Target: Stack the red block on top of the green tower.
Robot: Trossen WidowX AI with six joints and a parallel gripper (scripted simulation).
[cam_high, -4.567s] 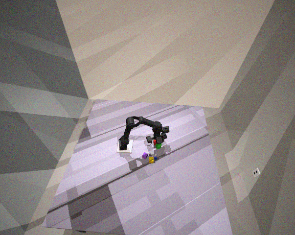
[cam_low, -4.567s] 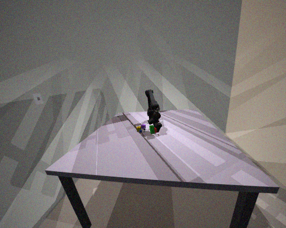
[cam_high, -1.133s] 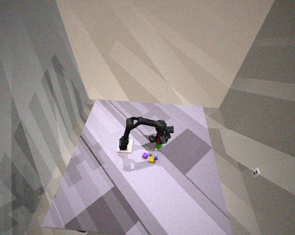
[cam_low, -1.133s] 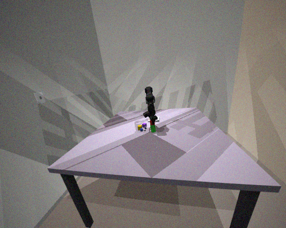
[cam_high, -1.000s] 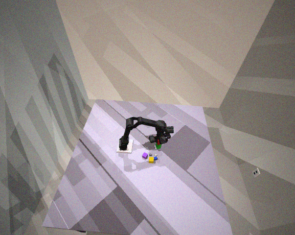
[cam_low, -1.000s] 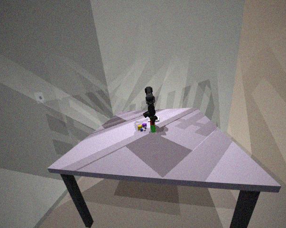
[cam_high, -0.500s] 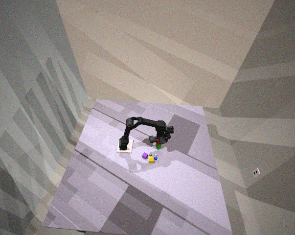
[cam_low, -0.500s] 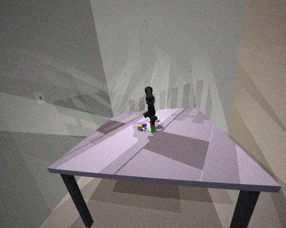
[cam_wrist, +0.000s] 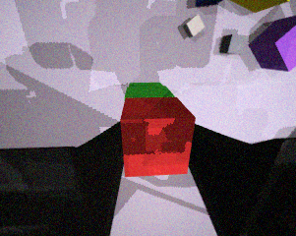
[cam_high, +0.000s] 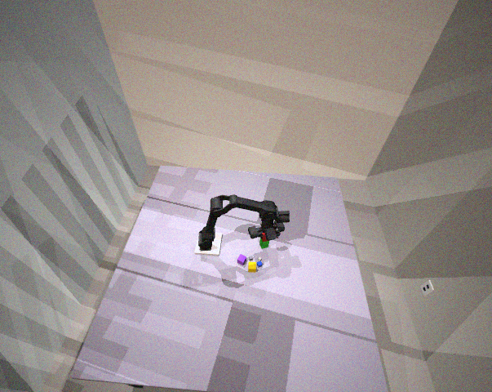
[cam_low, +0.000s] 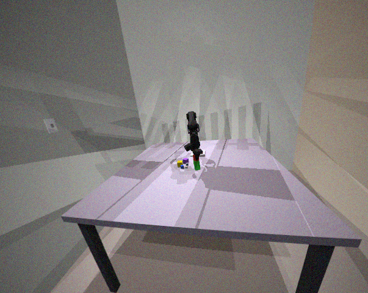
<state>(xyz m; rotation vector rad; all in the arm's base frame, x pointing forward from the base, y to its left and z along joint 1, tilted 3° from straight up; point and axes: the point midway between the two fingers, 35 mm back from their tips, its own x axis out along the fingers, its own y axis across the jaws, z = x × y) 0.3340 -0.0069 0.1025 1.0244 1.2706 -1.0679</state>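
Note:
The red block point(cam_high: 263, 237) point(cam_low: 195, 158) point(cam_wrist: 157, 133) is between the fingers of my gripper point(cam_high: 263, 237) point(cam_low: 196, 157) point(cam_wrist: 151, 125), which is shut on it. The green tower point(cam_high: 263, 243) point(cam_low: 196, 165) point(cam_wrist: 148, 90) stands upright directly below the red block. In the exterior view the block's lower side meets the tower's top, with no gap visible. In the wrist view the block hides most of the tower, and only a strip of green shows beyond its far edge. Whether the block's weight rests on the tower cannot be told.
A purple block point(cam_high: 241, 259) point(cam_low: 185, 160) point(cam_wrist: 285, 46), a yellow block point(cam_high: 252, 266) point(cam_low: 179, 163), a blue block point(cam_high: 259, 263) point(cam_low: 182, 166), a small white block point(cam_wrist: 195, 26) and a small grey block point(cam_wrist: 233, 44) lie beside the tower. The arm's white base plate point(cam_high: 216, 248) is farther off.

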